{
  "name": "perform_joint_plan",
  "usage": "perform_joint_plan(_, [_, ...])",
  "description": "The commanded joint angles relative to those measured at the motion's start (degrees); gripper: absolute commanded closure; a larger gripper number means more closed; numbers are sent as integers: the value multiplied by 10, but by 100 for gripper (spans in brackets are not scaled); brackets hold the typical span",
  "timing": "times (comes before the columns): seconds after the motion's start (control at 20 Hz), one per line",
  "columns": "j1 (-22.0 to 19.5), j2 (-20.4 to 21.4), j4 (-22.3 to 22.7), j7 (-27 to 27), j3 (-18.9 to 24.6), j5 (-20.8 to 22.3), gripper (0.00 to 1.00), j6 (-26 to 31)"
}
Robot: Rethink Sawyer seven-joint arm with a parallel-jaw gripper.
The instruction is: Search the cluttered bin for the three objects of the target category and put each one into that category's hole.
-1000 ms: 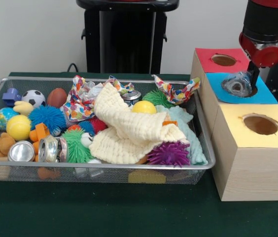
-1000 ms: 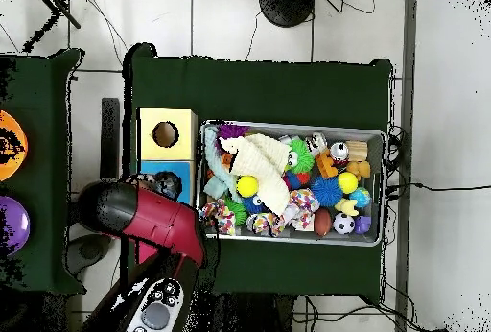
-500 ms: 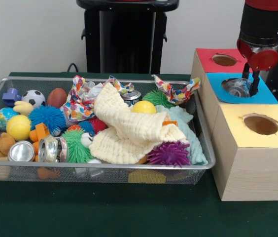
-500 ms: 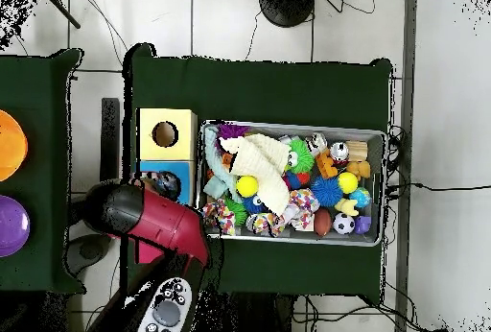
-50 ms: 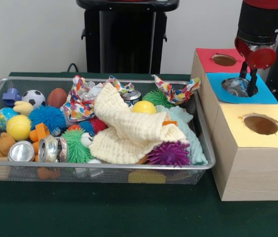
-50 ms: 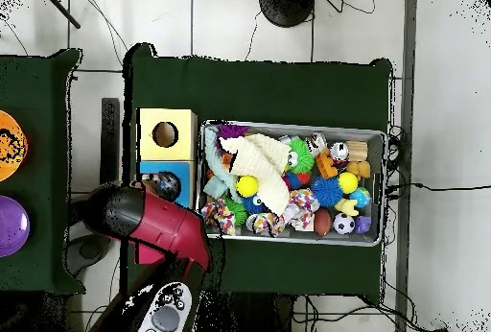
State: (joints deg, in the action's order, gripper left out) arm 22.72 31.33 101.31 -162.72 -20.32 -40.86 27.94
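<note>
My gripper (image 5: 248, 81) hangs open just above the hole in the blue-topped box (image 5: 267, 96). A crumpled clear plastic bottle lies in that hole, free of the fingers. Three silvery cans remain in the wire bin (image 5: 104, 167): two at the front left (image 5: 21, 151) (image 5: 49, 148) and one near the back middle (image 5: 131, 96). In the overhead view the red arm (image 6: 144, 218) covers part of the blue box (image 6: 182, 170), and the bottle (image 6: 169, 185) shows in its hole.
A red-topped box (image 5: 205, 55) stands behind the blue one and a yellow-topped box (image 5: 237, 123) in front, each with a hole. The bin holds balls, spiky toys, a cream cloth (image 5: 129, 126), patterned fabric and plush items.
The gripper has let go of the crumpled plastic bottle; the bottle has stayed down in the blue hole.
</note>
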Motion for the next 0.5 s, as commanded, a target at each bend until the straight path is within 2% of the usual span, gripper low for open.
perform_joint_plan(0.05, [4,32,10,-112,-19,48,0,143])
perform_joint_plan(0.3, [-8,52,23,-101,-22,26,0,90])
perform_joint_plan(0.4, [-24,51,34,-74,-5,18,0,43])
perform_joint_plan(0.5, [-65,55,69,-26,58,-5,0,-43])
